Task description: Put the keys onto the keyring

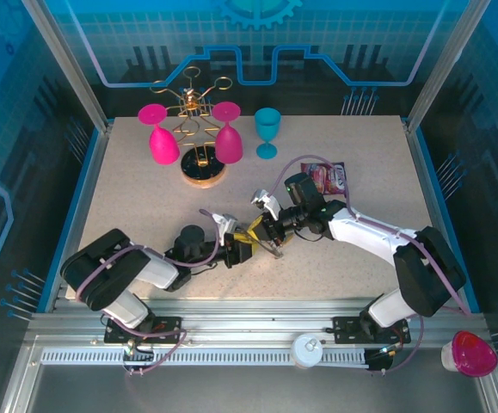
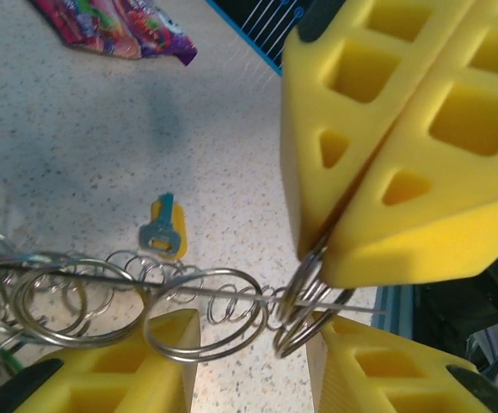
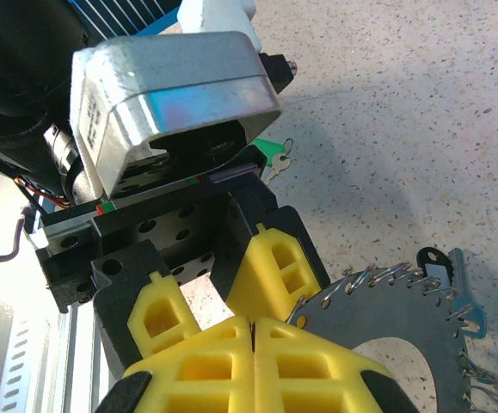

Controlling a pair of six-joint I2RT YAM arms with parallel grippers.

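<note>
— From above, where are the arms?

— Both reach to the middle of the table (image 1: 145,198). The left gripper (image 1: 247,243) comes in from eight o'clock and the right gripper (image 1: 264,234) from three o'clock, and their yellow tips meet. A glass rack (image 1: 203,170) hung with two pink glasses (image 1: 161,142) stands at eleven o'clock of them. A teal glass (image 1: 267,131) is at twelve and a snack packet (image 1: 330,177) at two.

— And the left wrist camera?

— The keyring (image 2: 231,297) is seen edge-on, its wire coils running across from nine to three o'clock. The right gripper's fingers (image 2: 403,129) enter from two o'clock, pressed together, pinching the ring's rim at their tips. The left gripper's own fingers (image 2: 128,370) sit at six o'clock, spread with a gap between them, and the coils lie across their tips. I can't tell whether they press on the ring. A yellow key (image 2: 167,228) lies flat on the table at eleven o'clock of the coils, apart from the ring.

— The right wrist camera?

— The right fingers, at six o'clock, are pressed tight with no gap. The keyring's grey plate with its coiled rim lies at four o'clock, right against them. One yellow finger of the left gripper stands at twelve o'clock of the right tips, beside the rim. A green key (image 3: 270,155) lies on the table further up at twelve o'clock, well apart from the ring.
</note>
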